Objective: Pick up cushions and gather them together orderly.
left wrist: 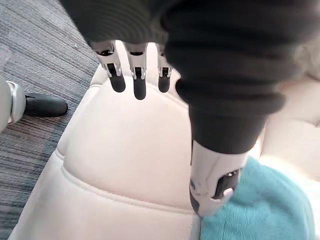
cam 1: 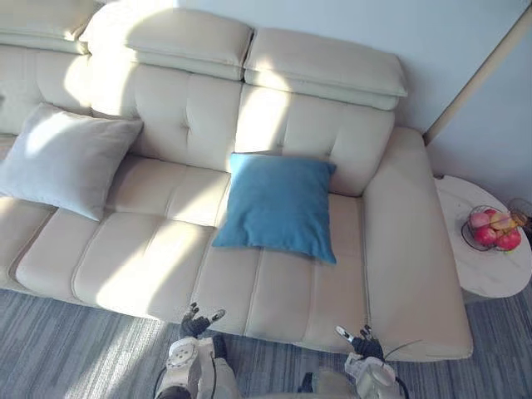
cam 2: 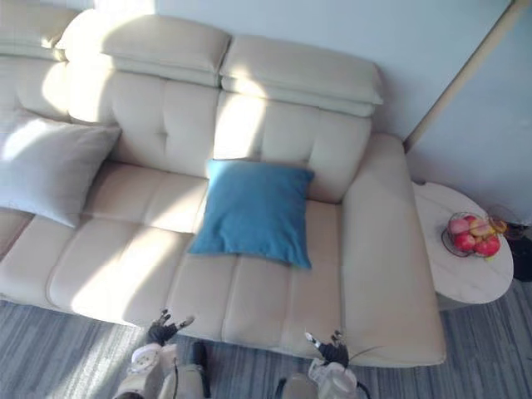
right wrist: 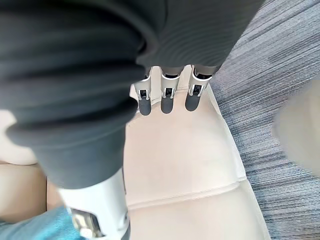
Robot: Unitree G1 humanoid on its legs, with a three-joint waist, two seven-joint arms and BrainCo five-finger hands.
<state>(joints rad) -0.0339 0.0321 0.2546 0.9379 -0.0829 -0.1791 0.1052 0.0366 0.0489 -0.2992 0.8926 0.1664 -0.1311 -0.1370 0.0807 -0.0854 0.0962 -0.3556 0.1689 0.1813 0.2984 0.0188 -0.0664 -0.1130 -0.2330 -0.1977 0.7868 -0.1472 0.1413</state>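
Blue cushion [cam 1: 278, 206] untouched; left hand [cam 1: 198, 321] and right hand [cam 1: 362, 342] open, empty.

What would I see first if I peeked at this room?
The bright blue cushion leaning against the back of the cream sofa. Then the grey cushion further left, and red fruit in a bowl on the little table at the right.

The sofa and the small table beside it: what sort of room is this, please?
Most likely a home living room: a cream sofa with a blue cushion and a grey cushion, a round side table holding a bowl of fruit, and grey carpet.
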